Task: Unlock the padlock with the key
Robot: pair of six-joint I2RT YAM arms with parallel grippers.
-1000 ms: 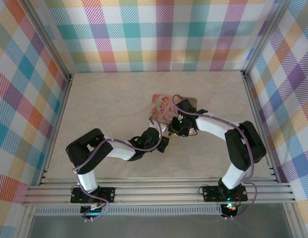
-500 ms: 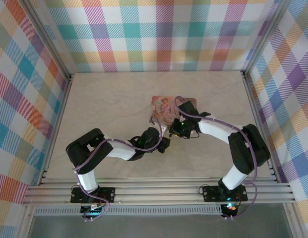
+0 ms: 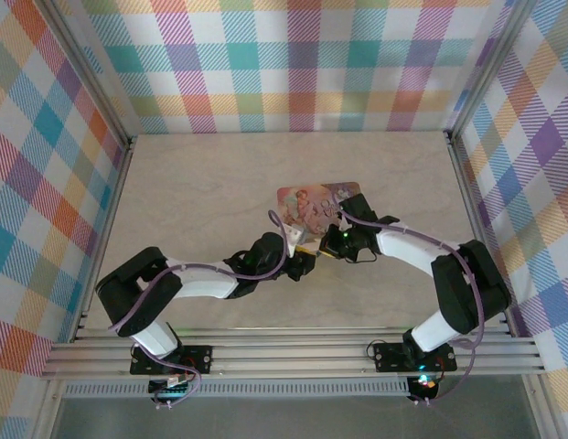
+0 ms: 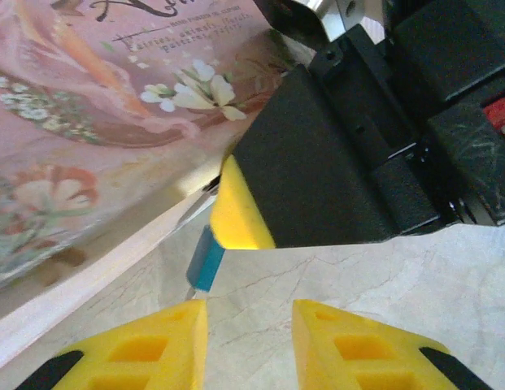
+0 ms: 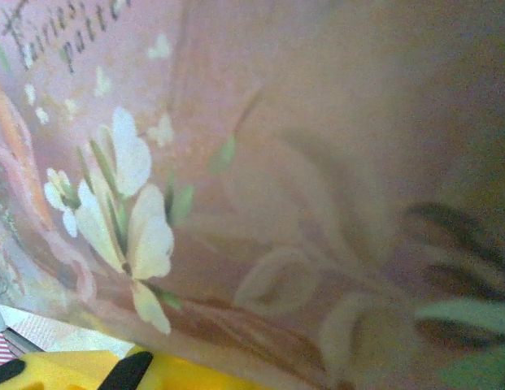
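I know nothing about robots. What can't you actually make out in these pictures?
Padlock: in the left wrist view just a teal sliver; the right gripper covers the rest.
Key: too small to pick out in the top view, where the arms crowd the tin.
Right wrist view: the tin is a close blur, and that gripper's fingers are cut off by the bottom edge.

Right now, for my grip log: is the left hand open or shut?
Open. On the left hand, the yellow fingertips stand apart, bare table between them, nothing gripped.
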